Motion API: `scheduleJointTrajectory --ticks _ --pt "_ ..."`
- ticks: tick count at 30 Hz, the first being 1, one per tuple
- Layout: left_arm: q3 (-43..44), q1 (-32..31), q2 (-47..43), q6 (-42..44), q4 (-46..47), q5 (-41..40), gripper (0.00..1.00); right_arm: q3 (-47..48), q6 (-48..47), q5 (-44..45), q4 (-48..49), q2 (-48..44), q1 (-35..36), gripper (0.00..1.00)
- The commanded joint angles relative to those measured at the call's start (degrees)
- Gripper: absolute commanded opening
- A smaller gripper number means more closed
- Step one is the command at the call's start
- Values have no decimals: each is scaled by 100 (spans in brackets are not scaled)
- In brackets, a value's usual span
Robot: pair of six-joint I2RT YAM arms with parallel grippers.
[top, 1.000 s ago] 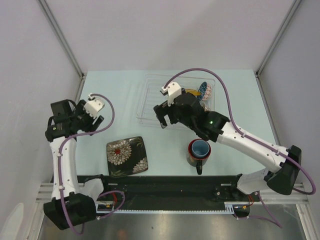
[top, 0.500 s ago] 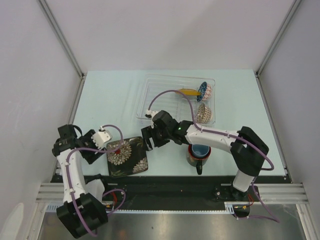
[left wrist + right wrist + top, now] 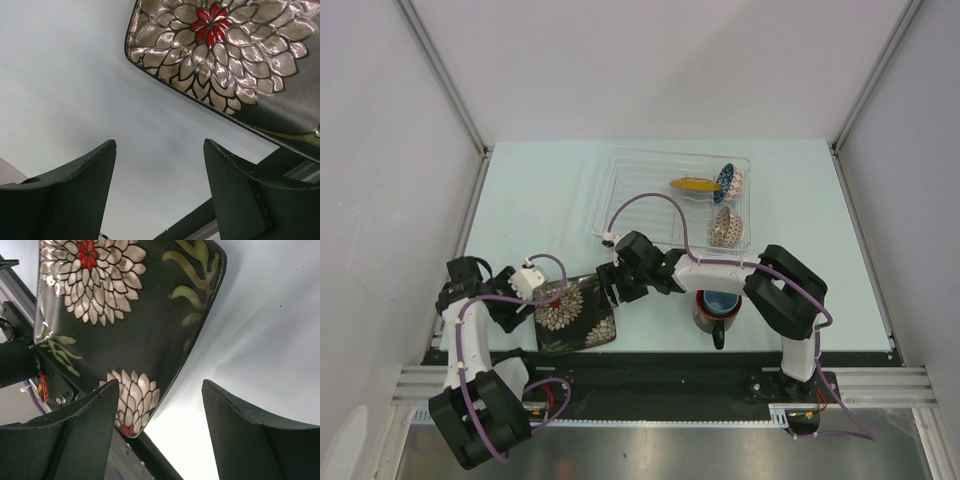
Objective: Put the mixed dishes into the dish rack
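Note:
The black square floral plate (image 3: 575, 313) lies flat on the table near the front edge. My left gripper (image 3: 536, 299) is open and empty at the plate's left edge; in the left wrist view the plate (image 3: 225, 55) lies ahead of the open left gripper (image 3: 160, 150). My right gripper (image 3: 611, 285) is open at the plate's upper right corner; in the right wrist view the plate's (image 3: 130, 315) edge lies between the jaws of the right gripper (image 3: 160, 390). The clear dish rack (image 3: 630, 195) holds the yellow plate (image 3: 692, 184), the blue-white bowl (image 3: 728, 181) and the speckled bowl (image 3: 725, 226). The dark mug (image 3: 717, 306) holds the light blue cup.
The black front rail (image 3: 650, 362) runs just below the plate and mug. The right arm's forearm (image 3: 710, 268) stretches between the rack and the mug. Grey walls stand on both sides.
Both arms have swung down to the floral plate: the left from the back left of the table, the right from over the rack. The plate has not moved.

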Motion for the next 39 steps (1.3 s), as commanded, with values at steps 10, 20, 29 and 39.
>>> scheduleJointTrajectory --ticks 10,20,29,39 --pt "-414 -140 325 -266 883 -156 77 119 182 -580 577 541 -202 65" --pt "-678 -755 624 -810 1630 -376 78 391 313 -695 559 735 -131 60" --pt "-695 -1477 721 -1321 1964 -368 78 637 463 -800 569 981 -26 52" --pt "-933 -1644 685 -1461 2175 -350 78 813 507 -1020 630 1104 -26 0"
